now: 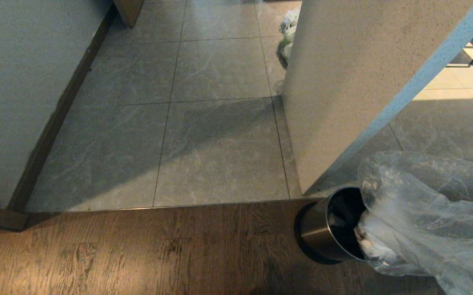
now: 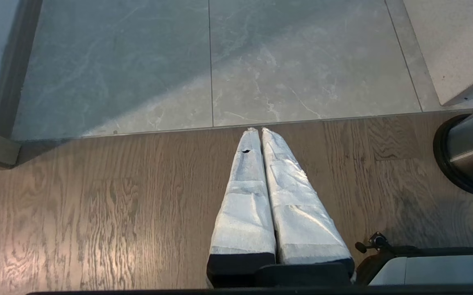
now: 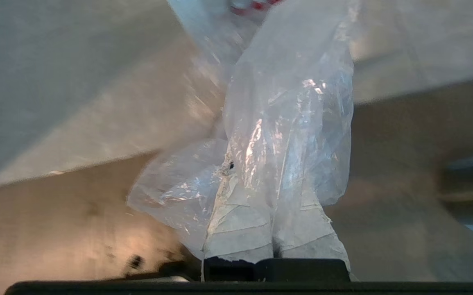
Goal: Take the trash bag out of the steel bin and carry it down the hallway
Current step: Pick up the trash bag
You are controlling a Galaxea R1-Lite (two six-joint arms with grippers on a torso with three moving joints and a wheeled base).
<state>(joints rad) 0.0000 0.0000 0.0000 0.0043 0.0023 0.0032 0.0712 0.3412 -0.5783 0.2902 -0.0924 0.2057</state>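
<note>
Head view: steel bin (image 1: 326, 233) at roughly four o'clock, standing upright on the wooden floor (image 1: 138, 250), black base ring down at its eight o'clock side, open mouth turned toward three o'clock. Clear crinkled trash bag (image 1: 424, 213) pulled partway out of that mouth and ballooning toward three and five o'clock, its lower part still inside the rim with pale crumpled contents showing through. White pillar (image 1: 355, 82) rising at one o'clock, just behind the bin. Hallway (image 1: 203, 123) of grey marbled tiles filling the centre up to twelve o'clock, white wall (image 1: 19, 90) with dark baseboard (image 1: 56, 123) along nine to eleven o'clock. Tied white bags with green print (image 1: 287, 37) at twelve to one o'clock beside the pillar's far edge; print too small to read.

Right wrist view: right end effector (image 3: 275, 180) clamped together on the trash bag (image 3: 289, 123), cloth-wrapped fingers (image 3: 240, 221) pinching the film, which drapes over and beyond them. A scrap of red on white (image 3: 252, 5) at the far end, possibly printed packaging, no lettering legible.

Left wrist view: left end effector (image 2: 258, 132) pressed together, holding nothing, white-wrapped fingers (image 2: 244, 196) hanging above the wooden floor (image 2: 97, 205), steel bin (image 2: 471, 151) at three o'clock. No brand or label readable anywhere.
</note>
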